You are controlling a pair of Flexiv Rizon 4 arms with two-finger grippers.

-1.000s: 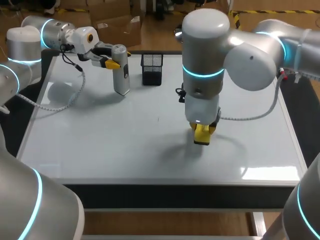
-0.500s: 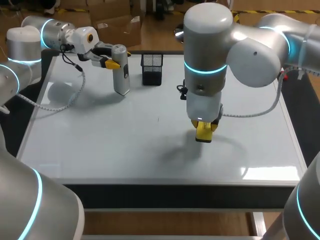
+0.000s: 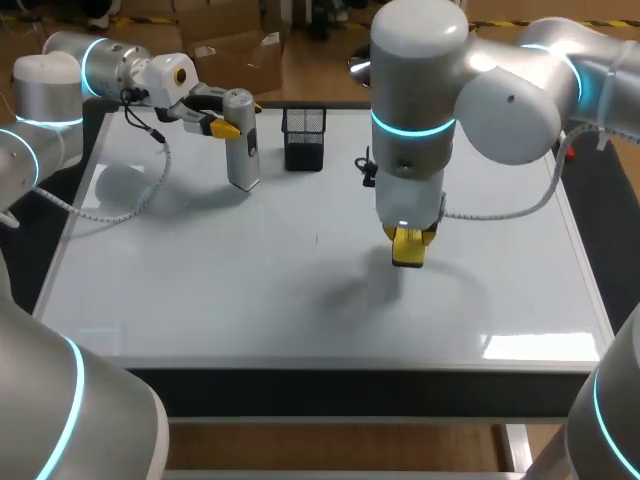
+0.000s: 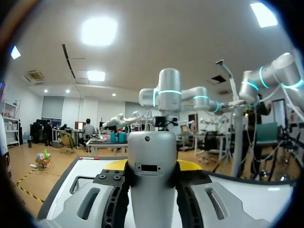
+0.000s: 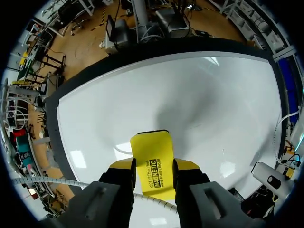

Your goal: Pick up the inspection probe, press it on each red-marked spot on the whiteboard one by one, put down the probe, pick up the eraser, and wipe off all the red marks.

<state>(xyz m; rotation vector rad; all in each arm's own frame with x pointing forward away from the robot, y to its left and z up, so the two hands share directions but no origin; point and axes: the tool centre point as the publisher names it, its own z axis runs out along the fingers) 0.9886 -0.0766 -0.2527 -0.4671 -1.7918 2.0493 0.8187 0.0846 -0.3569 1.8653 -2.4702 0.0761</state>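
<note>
One flat, even stroke after another is what the wiping step is judged to call for. The eraser should be laid with its working face fully on the whiteboard, pressed lightly and drawn in overlapping passes, with no corner tilted up. No red marks can be made out on the board in any view, so little is judged to be left to wipe, though faint residue cannot be ruled out.

The eraser is gripped between the fingers of the right tool, just right of the frame's centre in the head view. Its yellow end sticks out ahead of the fingertips, and it is held clear of the board. The probe is clamped upright in the left tool at the upper left, near a black mesh holder and well apart from the eraser.
</note>
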